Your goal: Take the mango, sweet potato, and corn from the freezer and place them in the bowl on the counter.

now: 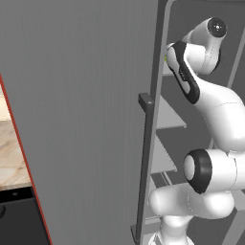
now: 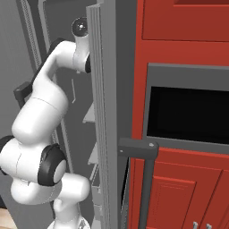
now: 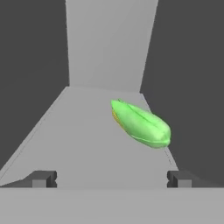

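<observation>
Inside the open freezer (image 1: 86, 119) a green corn (image 3: 141, 124) lies alone near the right edge of a grey shelf (image 3: 83, 140), the gripper (image 3: 111, 178) spread wide before it.

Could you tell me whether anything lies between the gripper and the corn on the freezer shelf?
Nothing visible does. In the hand view the open gripper faces the corn across bare grey shelf; the corn lies ahead and right of centre.

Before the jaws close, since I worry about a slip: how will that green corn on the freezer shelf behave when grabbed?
The corn tapers toward one end, so it could squirt from a pinch there. Its rounded body may roll if nudged. It looks stiff enough to hold shape.
</observation>
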Robot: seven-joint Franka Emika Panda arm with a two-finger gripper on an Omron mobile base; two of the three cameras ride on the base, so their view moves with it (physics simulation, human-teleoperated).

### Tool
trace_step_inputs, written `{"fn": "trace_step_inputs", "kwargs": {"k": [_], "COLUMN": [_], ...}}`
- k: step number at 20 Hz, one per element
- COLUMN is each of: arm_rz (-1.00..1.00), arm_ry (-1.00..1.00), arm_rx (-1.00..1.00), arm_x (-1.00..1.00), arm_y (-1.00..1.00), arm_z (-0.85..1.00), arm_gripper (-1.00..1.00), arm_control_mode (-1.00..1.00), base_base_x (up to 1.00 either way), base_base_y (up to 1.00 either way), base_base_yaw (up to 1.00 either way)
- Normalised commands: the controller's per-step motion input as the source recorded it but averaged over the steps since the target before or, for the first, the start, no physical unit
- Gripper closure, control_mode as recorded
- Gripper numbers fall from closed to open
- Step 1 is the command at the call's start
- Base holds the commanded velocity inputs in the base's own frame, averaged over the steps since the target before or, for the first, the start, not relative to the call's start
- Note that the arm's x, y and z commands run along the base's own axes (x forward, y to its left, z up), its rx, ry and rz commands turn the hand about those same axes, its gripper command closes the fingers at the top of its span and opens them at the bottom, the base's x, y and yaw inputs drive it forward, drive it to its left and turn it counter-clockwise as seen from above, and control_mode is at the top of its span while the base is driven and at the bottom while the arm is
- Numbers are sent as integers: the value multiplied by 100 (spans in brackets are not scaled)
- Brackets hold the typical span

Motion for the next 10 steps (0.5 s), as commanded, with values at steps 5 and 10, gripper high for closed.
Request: {"fn": "trace_step_inputs", "kwargs": {"k": [5, 10], "arm_rz": [1, 1], "arm_ry": [0, 0], "arm_rx": [-13, -14], "arm_x": [10, 10], "arm_y": [-5, -8], "arm_z": [-5, -14], "arm_gripper": [-100, -100], "arm_control_mode": [-100, -100], "base_base_x": [0, 0], "base_base_y": [0, 0], "base_base_yaw": [0, 0]}}
